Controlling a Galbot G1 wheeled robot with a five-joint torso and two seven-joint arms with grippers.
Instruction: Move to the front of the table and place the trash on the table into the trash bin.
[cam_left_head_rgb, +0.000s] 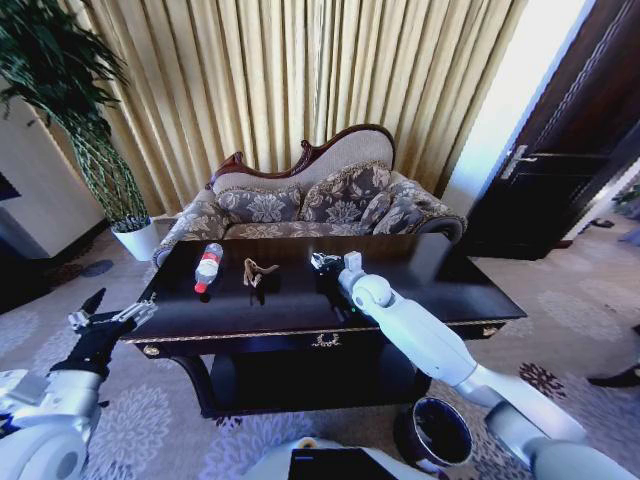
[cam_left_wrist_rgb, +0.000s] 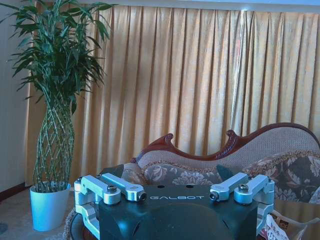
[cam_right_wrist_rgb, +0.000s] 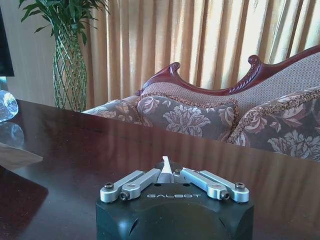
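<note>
Head view: parked square to the table (cam_left_head_rgb: 470, 300), trash bin (cam_left_head_rgb: 437, 432) on the floor at five o'clock from the gold emblem, just beside the right forearm. Right gripper (cam_left_head_rgb: 332, 264) reaching over the tabletop centre, low on the surface. Bottle (cam_left_head_rgb: 208, 267) lying at nine o'clock from it, tan wrapper (cam_left_head_rgb: 256, 272) between the two. Left gripper (cam_left_head_rgb: 112, 318) hovering off the table's left corner, fingers spread, holding nothing.

Left wrist view: left gripper's fingers (cam_left_wrist_rgb: 107, 187) wide apart, facing the sofa (cam_left_wrist_rgb: 260, 160) and the potted plant (cam_left_wrist_rgb: 55, 125); table rim barely glimpsed below.

Right wrist view: right fingers (cam_right_wrist_rgb: 137, 182) drawn together on a small white scrap (cam_right_wrist_rgb: 165, 170), probably one of the paper wads, though hard to tell. Dark tabletop stretching beyond toward the sofa cushions.

Advice for the step in hand: hold the pinch firm, lift straight up before swinging, carry back toward five o'clock over the bin mouth, release only once well inside the rim.
</note>
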